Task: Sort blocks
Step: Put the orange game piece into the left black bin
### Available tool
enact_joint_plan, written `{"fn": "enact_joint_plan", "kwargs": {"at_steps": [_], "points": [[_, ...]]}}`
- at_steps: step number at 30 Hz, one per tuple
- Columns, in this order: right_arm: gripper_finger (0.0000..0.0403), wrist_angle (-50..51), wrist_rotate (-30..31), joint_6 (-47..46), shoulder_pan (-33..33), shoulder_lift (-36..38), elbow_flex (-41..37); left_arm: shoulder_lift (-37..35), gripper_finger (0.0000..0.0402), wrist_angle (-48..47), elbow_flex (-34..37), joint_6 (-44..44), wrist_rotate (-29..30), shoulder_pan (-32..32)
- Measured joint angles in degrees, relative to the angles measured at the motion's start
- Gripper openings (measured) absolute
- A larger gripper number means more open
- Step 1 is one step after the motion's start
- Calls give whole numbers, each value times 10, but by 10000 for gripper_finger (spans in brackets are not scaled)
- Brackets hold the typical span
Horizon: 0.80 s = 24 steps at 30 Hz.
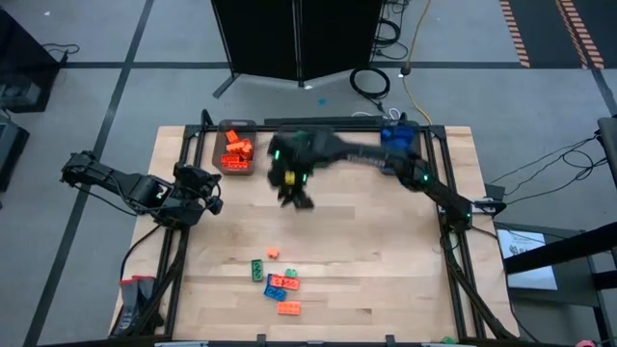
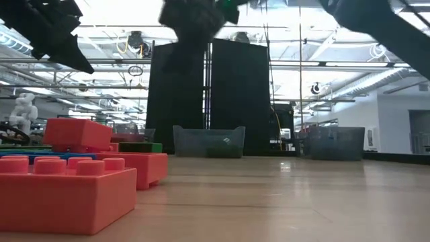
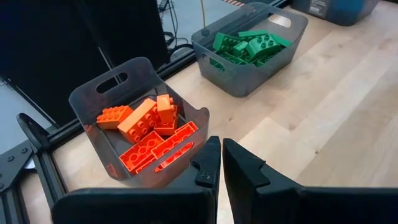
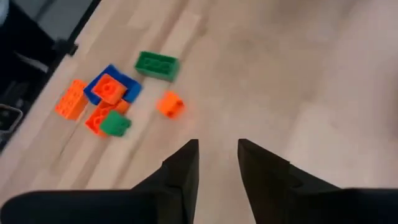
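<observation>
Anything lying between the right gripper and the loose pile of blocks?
Nothing: in the high view, only bare wooden table separates the right gripper from the pile of blocks. The right wrist view shows the same, jaws parted and empty.

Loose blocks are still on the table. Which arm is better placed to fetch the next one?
Probably the right. The right gripper is empty with fingers apart, out over the table and facing the loose blocks. The left gripper is nearly closed at the left edge by the orange-block bin, farther from them.
</observation>
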State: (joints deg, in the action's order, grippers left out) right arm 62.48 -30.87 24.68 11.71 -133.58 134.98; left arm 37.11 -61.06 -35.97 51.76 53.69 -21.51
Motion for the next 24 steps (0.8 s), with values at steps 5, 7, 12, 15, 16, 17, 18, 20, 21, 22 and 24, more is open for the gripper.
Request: {"fn": "enact_joint_plan", "kwargs": {"at_steps": [5, 7, 12, 15, 16, 17, 18, 20, 21, 22, 24], "points": [[105, -45, 109, -3, -94, -4, 0, 0, 23, 1, 0, 3, 0, 0], [110, -74, 163, -13, -125, -12, 0, 0, 23, 1, 0, 3, 0, 0], [139, -145, 229, -90, -169, -20, 1, 0, 23, 1, 0, 4, -18, 0], [166, -160, 235, -164, -182, -26, 1, 0, 23, 1, 0, 4, -29, 0], [176, -170, 236, -185, -185, -32, 1, 0, 23, 1, 0, 4, -30, 0], [186, -172, 236, -204, -188, -34, 1, 0, 23, 1, 0, 4, -32, 0], [196, -165, 236, -224, -190, -37, 1, 0, 23, 1, 0, 4, -35, 0], [214, -171, 235, -258, -195, -50, 1, 0, 23, 1, 0, 4, -39, 0], [222, -168, 235, -271, -199, -55, 1, 0, 23, 2, 0, 4, -40, 0], [229, -165, 235, -285, -201, -61, 1, 0, 23, 2, 0, 4, -42, 0], [240, -166, 235, -311, -206, -71, 0, 0, 23, 3, 0, 4, -46, 0]]}}
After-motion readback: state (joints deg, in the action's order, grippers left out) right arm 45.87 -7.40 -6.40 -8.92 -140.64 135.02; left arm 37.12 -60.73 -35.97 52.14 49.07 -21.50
